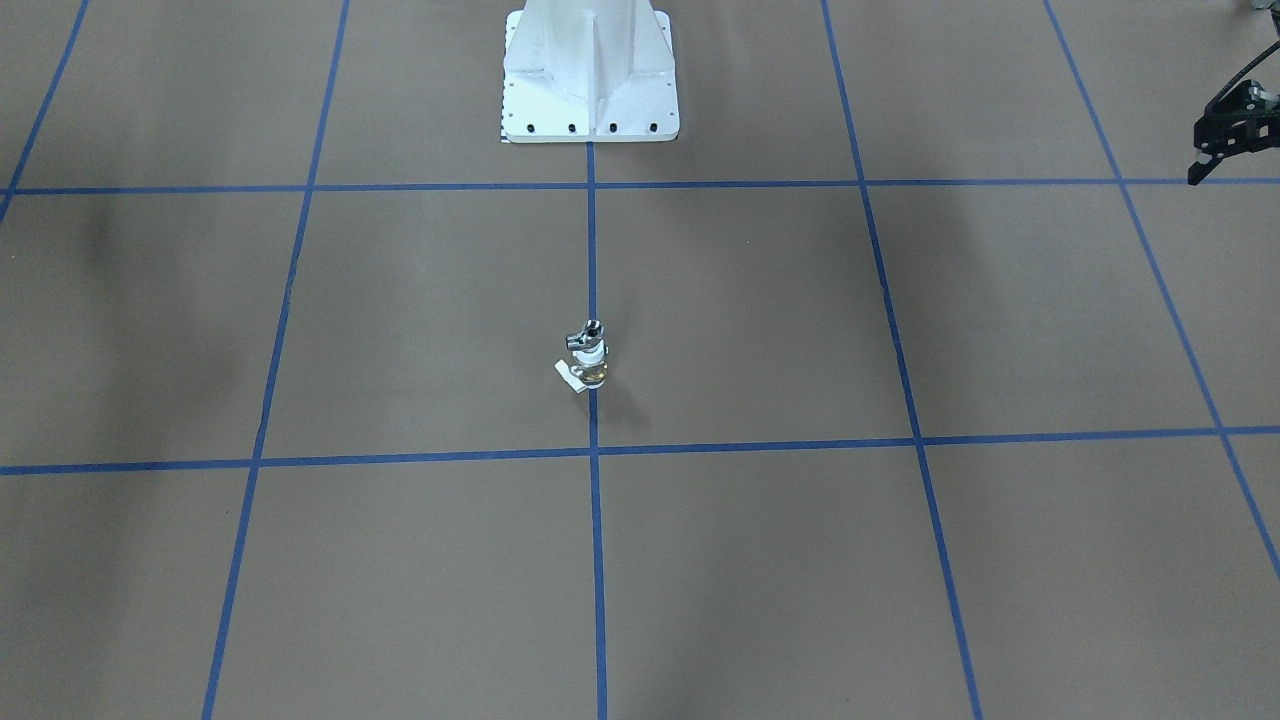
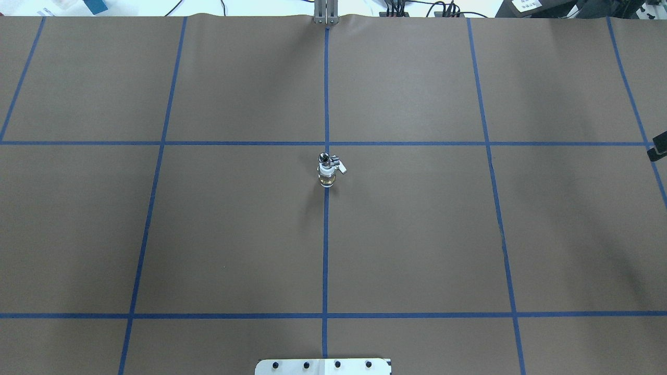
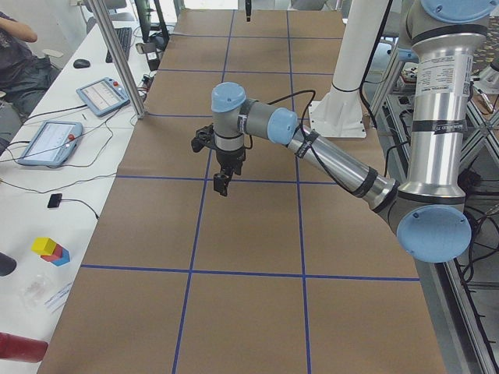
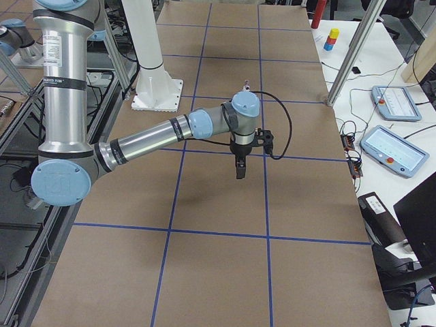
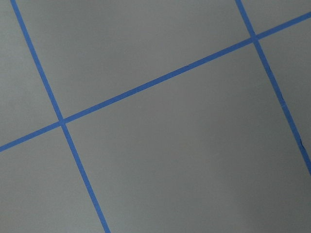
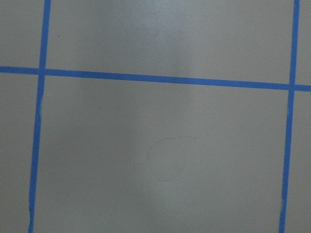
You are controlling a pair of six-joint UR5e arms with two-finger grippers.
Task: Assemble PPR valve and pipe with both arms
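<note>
White-and-brass PPR valve (image 1: 594, 368) stands upright, long axis vertical, on the brown tabletop (image 1: 900, 560). It is straight out from the white pedestal (image 1: 590, 90) and well apart from it. The small chrome pipe (image 1: 586, 335) sits on its top end, apparently joined. Black left claw (image 3: 223, 188) hangs far to the pedestal's left, right claw (image 4: 240, 170) far to its right. Neither touches the valve. Nearer arm unclear; the left claw is open; how far the right claw is parted cannot be told.

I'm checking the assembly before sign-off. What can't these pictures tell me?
- Front-facing view: the pipe atop the PPR valve is too small to judge seating.
- Front-facing view: left claw cut by the frame edge.
- Overhead view: right claw only a sliver at the edge.
</note>
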